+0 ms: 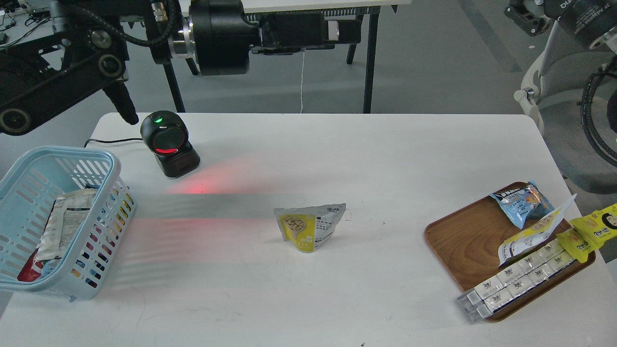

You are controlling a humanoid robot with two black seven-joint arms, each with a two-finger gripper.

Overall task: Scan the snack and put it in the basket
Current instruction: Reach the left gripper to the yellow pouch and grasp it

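Left gripper (126,112) hangs dark over the table's (337,154) far edge, near the middle; whether its fingers are apart I cannot tell. The right gripper's fingers are out of view. The snack (310,226) lies mid-table, untouched, well apart from the basket (108,164) at left and the wooden tray (462,241) at right.

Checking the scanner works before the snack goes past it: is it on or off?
On. The scanner shows a green light on top and a red glow across the table.
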